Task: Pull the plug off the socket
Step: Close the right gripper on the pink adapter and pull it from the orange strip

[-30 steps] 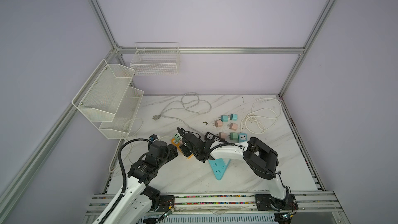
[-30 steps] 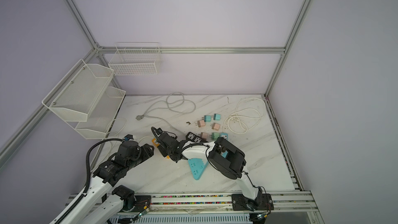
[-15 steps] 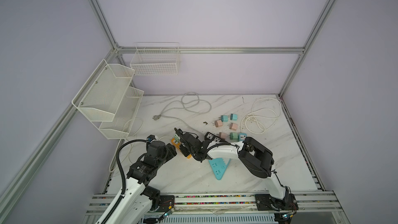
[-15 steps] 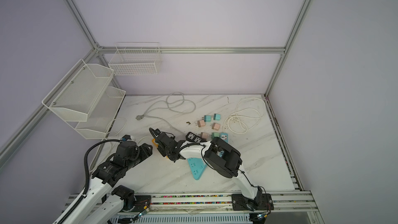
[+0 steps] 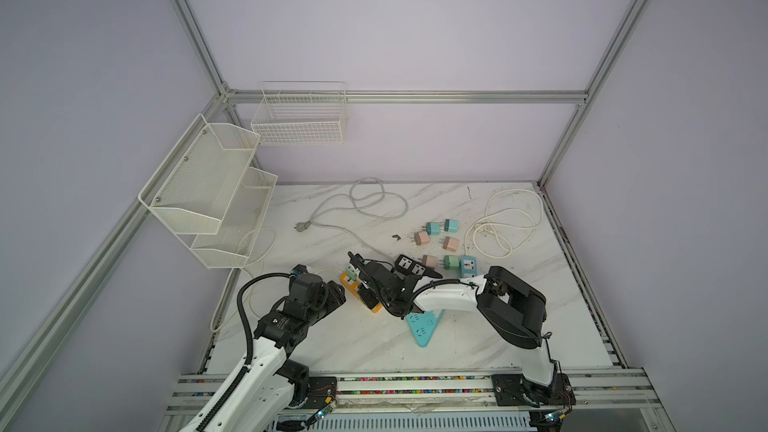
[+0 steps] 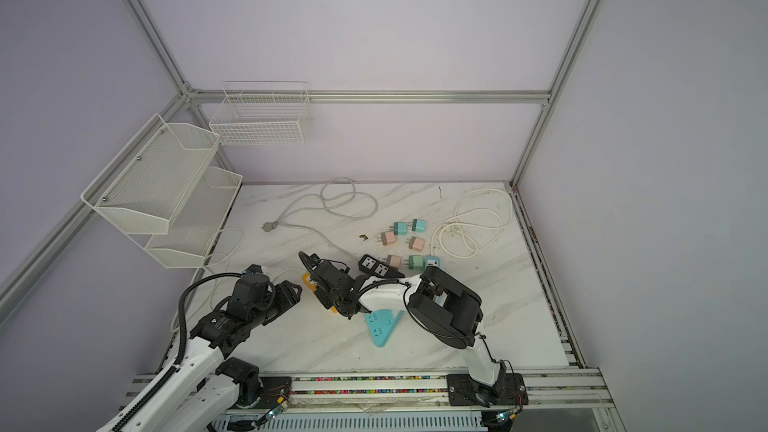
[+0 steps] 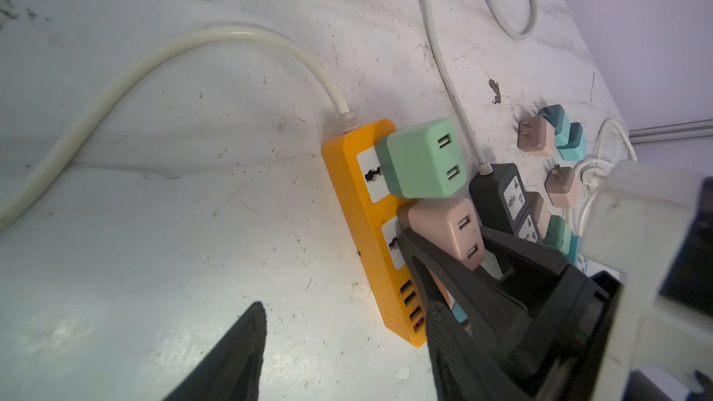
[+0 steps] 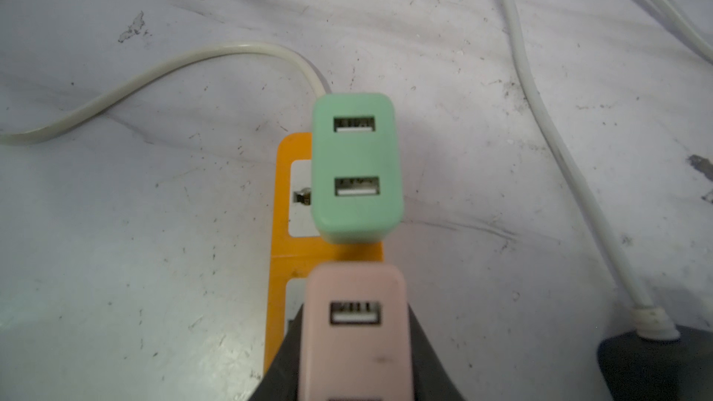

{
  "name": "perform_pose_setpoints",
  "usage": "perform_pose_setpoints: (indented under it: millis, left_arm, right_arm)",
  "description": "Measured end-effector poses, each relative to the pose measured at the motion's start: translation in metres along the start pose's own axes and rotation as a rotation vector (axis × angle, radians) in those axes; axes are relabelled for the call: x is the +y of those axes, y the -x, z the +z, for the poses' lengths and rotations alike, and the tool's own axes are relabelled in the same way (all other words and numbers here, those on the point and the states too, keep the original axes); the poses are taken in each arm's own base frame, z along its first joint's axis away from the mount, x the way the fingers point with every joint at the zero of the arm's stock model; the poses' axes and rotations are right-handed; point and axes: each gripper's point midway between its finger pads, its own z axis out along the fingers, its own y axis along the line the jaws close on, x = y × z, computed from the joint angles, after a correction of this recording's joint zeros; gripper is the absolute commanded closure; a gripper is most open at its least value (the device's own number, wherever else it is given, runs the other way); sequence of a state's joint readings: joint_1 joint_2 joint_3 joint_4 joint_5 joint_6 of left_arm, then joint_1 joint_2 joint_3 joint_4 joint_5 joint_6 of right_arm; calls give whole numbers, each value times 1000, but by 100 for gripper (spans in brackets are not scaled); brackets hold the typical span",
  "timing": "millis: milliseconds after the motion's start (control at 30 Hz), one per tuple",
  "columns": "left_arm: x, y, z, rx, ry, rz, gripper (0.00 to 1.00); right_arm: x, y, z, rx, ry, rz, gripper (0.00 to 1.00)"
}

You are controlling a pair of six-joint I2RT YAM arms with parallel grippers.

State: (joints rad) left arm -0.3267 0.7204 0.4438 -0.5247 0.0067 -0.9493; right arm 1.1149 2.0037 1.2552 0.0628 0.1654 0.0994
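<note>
Top views: a white wire basket (image 5: 301,118) (image 6: 262,118) hangs on the back wall and a 2-tier mesh shelf (image 5: 208,189) (image 6: 158,189) on the left wall; both show bare mesh floors. The orange power strip (image 5: 347,281) (image 6: 306,279) lies on the marble tabletop (image 5: 332,338), front and left of centre, between the 2 arms. A green plug (image 5: 352,272) stands in it. The right gripper (image 5: 362,284) reaches across the middle onto the strip; the left gripper (image 5: 336,290) sits just beside it. Behind lie a black power strip (image 5: 411,268) and 6 loose plugs (image 5: 450,244), in front a teal triangular socket (image 5: 424,326). Left wrist view: the strip (image 7: 359,225) carries 2 cube-shaped USB chargers, the green plug (image 7: 420,158) in the socket next to the cream cable (image 7: 154,59) and the pink plug (image 7: 447,221) in the next one, its base against the white socket face, prongs hidden. The right gripper (image 7: 443,243) is clamped on the pink plug's sides. 1 left finger (image 7: 243,345) hangs over bare tabletop, apart from the strip: jaws spread, nothing held. Right wrist view: the pink plug (image 8: 353,322), 2 USB ports facing the camera, sits pinched between dark fingers (image 8: 424,364), directly beside the green plug (image 8: 357,167) on the strip (image 8: 281,264).
</note>
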Motion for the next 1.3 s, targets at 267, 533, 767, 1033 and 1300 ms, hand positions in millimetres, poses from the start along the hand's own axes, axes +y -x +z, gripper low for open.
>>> perform_pose_setpoints:
  millis: [267,533,767,1033,1300]
  left_arm:
    - [-14,-17,27,87,-105,-43,40]
    - [-27,-26,45,161,-154,-54,46]
    - [-22,-31,48,168,-154,-64,50]
    - [-16,-35,50,176,-143,-83,53]
    - [-11,-45,61,226,-119,-86,56]
  right_arm:
    - [8,-14,-13,15,13,27,76]
    - [8,-14,-14,12,7,41,76]
    - [8,-14,-14,12,5,44,76]
    - [8,-14,-14,12,5,43,76]
    - [8,-14,-14,12,5,43,77]
